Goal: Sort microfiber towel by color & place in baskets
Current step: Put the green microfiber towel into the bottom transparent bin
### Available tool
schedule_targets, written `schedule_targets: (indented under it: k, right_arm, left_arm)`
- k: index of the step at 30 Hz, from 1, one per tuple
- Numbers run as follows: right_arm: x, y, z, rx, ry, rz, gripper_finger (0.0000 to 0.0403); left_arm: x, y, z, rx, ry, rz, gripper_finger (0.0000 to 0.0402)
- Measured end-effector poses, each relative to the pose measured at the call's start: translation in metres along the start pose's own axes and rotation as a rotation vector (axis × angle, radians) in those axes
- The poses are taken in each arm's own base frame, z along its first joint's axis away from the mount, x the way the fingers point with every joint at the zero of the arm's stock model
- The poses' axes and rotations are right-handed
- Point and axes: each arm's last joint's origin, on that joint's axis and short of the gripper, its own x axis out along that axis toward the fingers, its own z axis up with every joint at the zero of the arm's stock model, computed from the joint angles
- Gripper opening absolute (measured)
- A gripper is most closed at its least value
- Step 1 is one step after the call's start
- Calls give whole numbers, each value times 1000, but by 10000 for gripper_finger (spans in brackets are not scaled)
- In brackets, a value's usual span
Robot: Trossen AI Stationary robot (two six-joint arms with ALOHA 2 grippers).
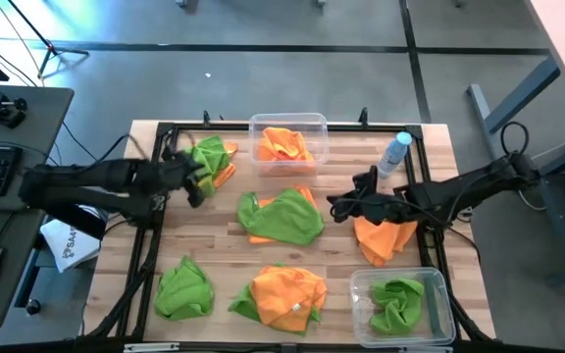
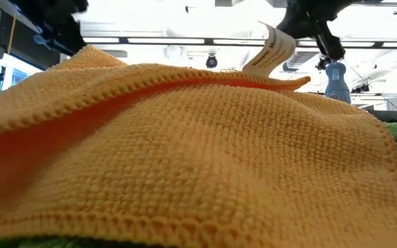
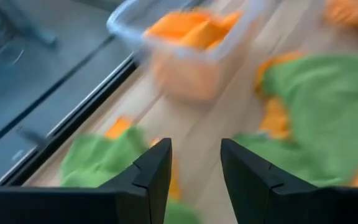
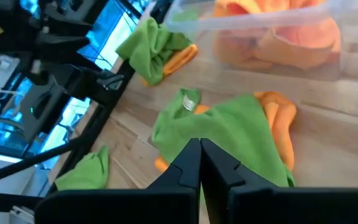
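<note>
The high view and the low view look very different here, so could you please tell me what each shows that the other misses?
Only the high view shows the whole layout: the tub of orange towels at the table's far edge, the tub with a green towel at the near right corner, loose towel piles, and both arms. Only the low view shows the ceiling lights of the room behind. Both share the blue-capped bottle and an orange towel, which fills the low view.

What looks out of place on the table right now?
The small clear plastic bottle with a blue cap stands among the cloths though it belongs to neither colour pile. Also, the orange microfiber cloth lies right against the low camera, blocking its view.
</note>
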Motion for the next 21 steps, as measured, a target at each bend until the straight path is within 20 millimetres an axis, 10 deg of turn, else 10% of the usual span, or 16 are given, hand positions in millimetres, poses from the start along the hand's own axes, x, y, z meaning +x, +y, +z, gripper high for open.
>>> schedule_targets:
  k: [21]
  right_arm:
    - [-7,14,7,-253,65,83,0]
  left_arm:
    - [100,71,10,-216,680,220,129]
